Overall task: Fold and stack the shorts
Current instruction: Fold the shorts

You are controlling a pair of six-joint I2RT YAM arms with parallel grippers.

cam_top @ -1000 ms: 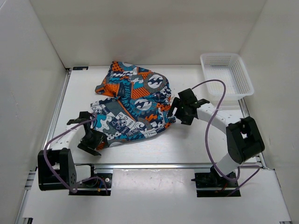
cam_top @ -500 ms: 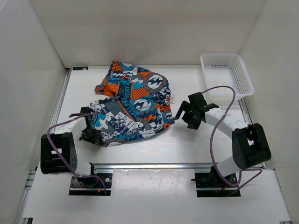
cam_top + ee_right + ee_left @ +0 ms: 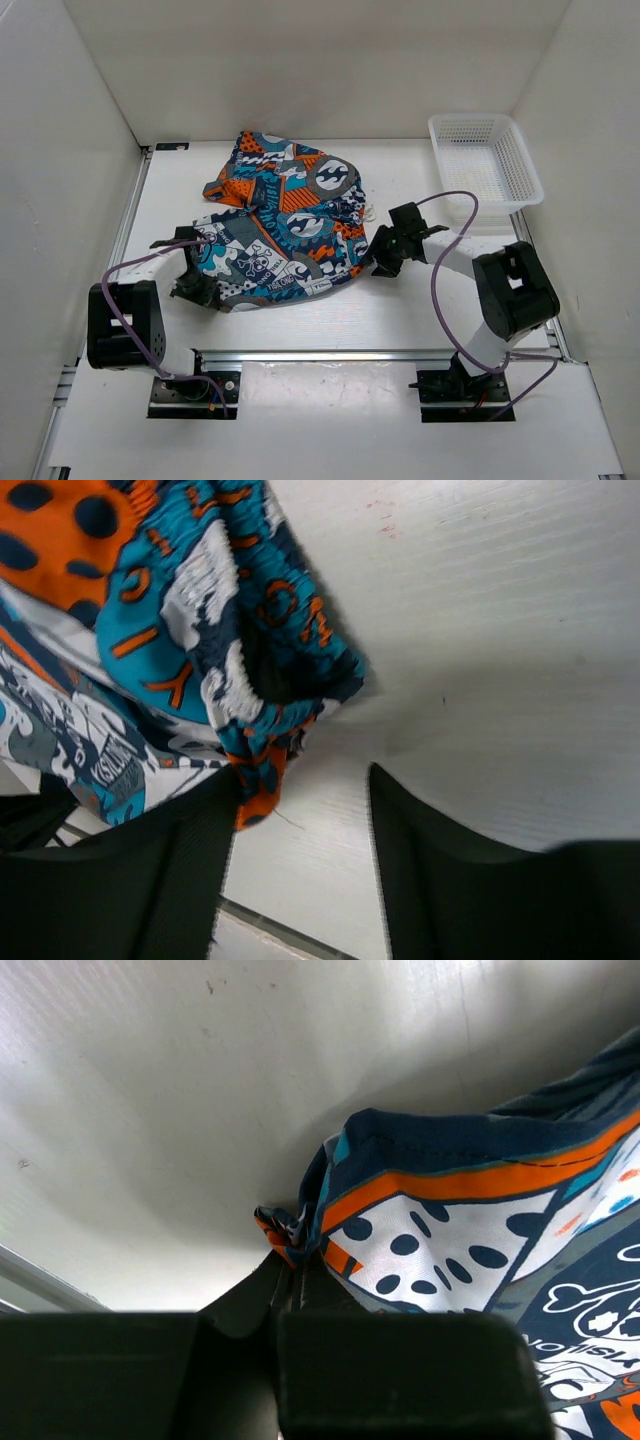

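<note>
shorts (image 3: 285,225) crumpled | left gripper (image 3: 290,1285) pinching its corner | right gripper (image 3: 300,815) jaws apart

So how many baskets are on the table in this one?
1. The white mesh basket sits at the far right corner of the table, to the right of the shorts. That heap looks too flat to hide another.

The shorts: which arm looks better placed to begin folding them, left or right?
Left. The left fingers are shut on a corner of the shorts, so that side could lift at once. The right fingers stand apart at the opposite edge, cloth beside one of them, nothing pinched.
</note>
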